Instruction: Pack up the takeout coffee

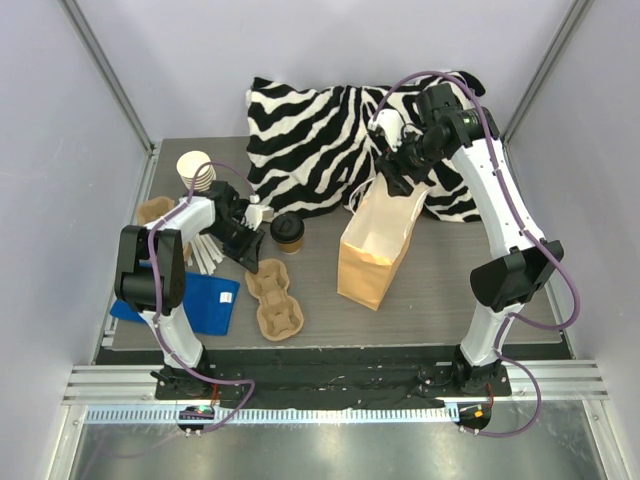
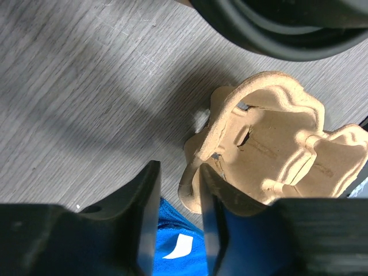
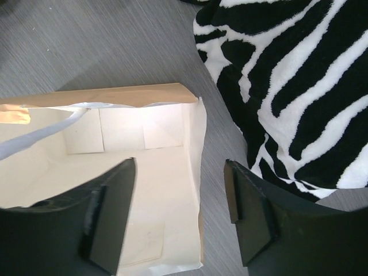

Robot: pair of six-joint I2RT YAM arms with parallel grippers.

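Grey tabletop (image 1: pixel 450 270): right hand (image 3: pixel 179 167) gapes over bag (image 3: pixel 115 95), white inside unseen overhead; left hand (image 2: pixel 178 172) parted, empty.

1. Paper bag (image 1: pixel 375 255), centre right of the top view, stands upright with its mouth open. The inside is clear except for a white handle strap (image 3: pixel 40 135) crossing its upper left.
2. Right gripper (image 3: pixel 179 172) straddles the bag's wall, taking up part of the mouth.
3. Zebra cushion (image 1: pixel 320 130) blocks the upper centre. Only a narrow strip of table separates it from the bag.
4. Takeout coffee (image 1: pixel 287 232) stands left of the bag, with a passable gap between them.
5. Pulp cup carrier (image 1: pixel 273 297), blue cloth (image 1: pixel 205 303) and cup stack (image 1: pixel 197 170) crowd the left.
6. Table (image 1: pixel 450 290) lies bare at the lower right.
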